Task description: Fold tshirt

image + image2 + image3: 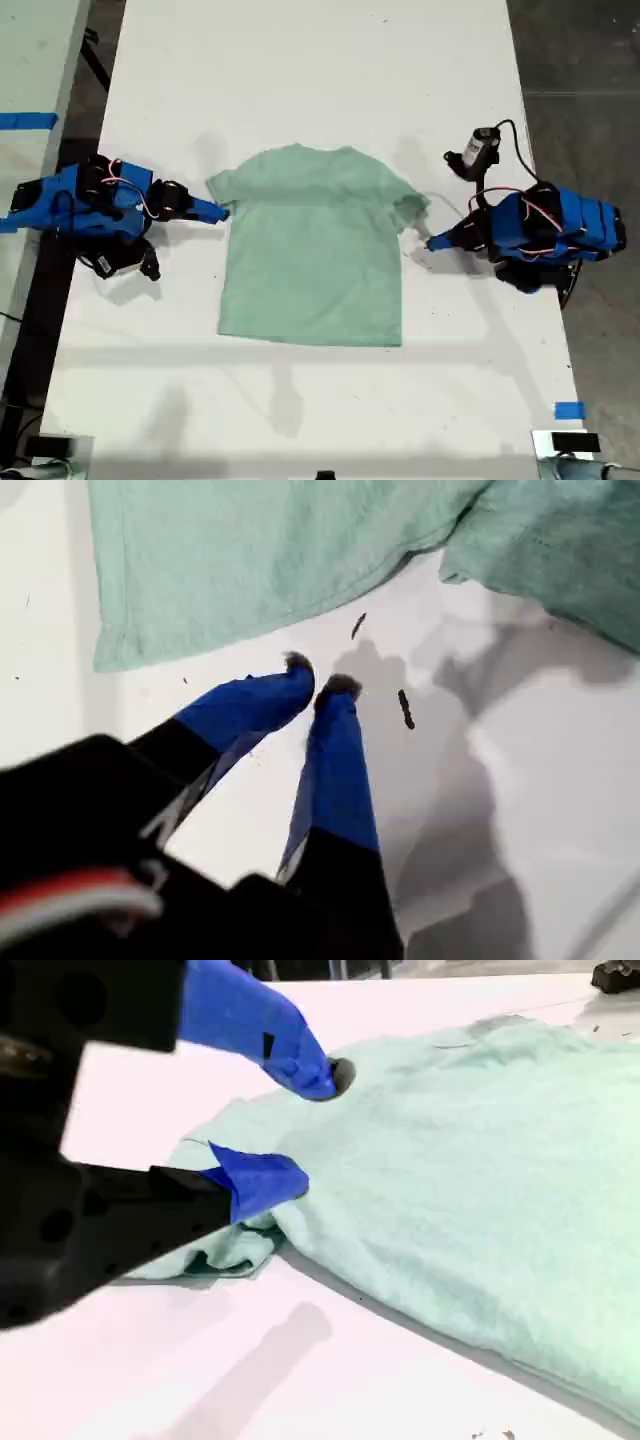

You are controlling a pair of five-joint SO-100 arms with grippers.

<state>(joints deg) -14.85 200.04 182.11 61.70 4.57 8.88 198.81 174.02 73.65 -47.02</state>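
- While it lies spread flat at the middle of the frame in the exterior view, the plain pale mint-green short-sleeved cloth tshirt [315,250] rests on the white bench [300,60], its collar toward the upper edge and its straight hem toward the lower edge.
- Its body is smooth and unprinted, with faint creases. Both short sleeves are rumpled, and the sleeve at the exterior view's right is bunched.
- My first gripper [430,243] is the blue one at the exterior view's right, low over bare bench just beside the shirt's edge, below that bunched sleeve.
- In the first wrist view my first gripper [318,675] has its jaws almost pressed together, pinching nothing, clear of the cloth [260,560]. Small dark specks [405,708] mark the bench beside them.
- My second gripper [220,211] is at the exterior view's left, at the other sleeve.
- In the second wrist view my second gripper [312,1130] has its jaws spread. One tip is at the shoulder cloth and the other at the crumpled sleeve; the cloth [480,1180] is not pinched.
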